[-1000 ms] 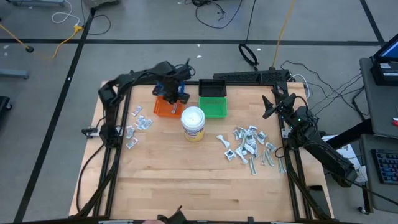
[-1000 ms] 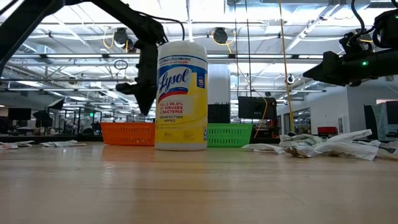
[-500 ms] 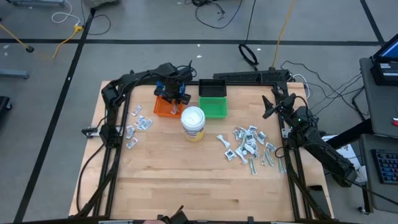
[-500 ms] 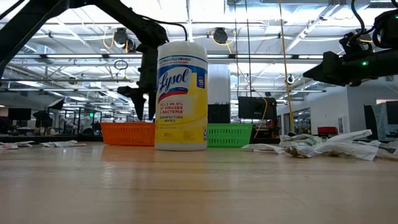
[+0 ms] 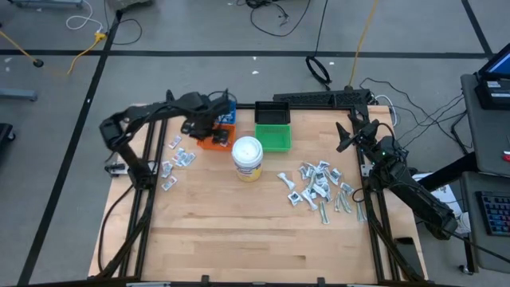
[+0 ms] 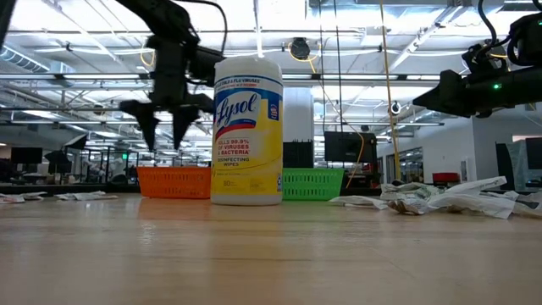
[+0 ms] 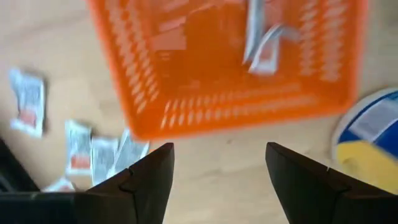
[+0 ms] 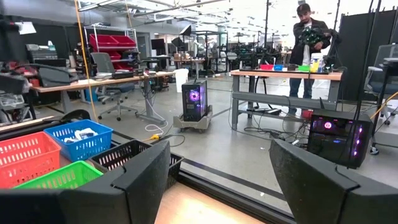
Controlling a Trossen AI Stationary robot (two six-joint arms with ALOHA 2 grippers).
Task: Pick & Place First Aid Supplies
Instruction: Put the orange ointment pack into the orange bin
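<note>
Left end effector (image 6: 163, 125) hangs raised with fingers spread; right end effector (image 5: 344, 135) waits, fingers parted.

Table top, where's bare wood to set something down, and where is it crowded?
The table's whole near half, below the Lysol jar, is bare. Crowded: packets heaped right, smaller packet cluster left, orange bin and green bin behind the jar.

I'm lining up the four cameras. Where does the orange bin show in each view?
High view: orange bin near the table's far edge, partly under the left arm.
Low view: low strip left of the yellow-labelled jar.
Left wrist view: fills the upper picture, packets inside.
Right wrist view: at the lower left edge, looking red.
Shared landmark: the green bin beside it.
</note>
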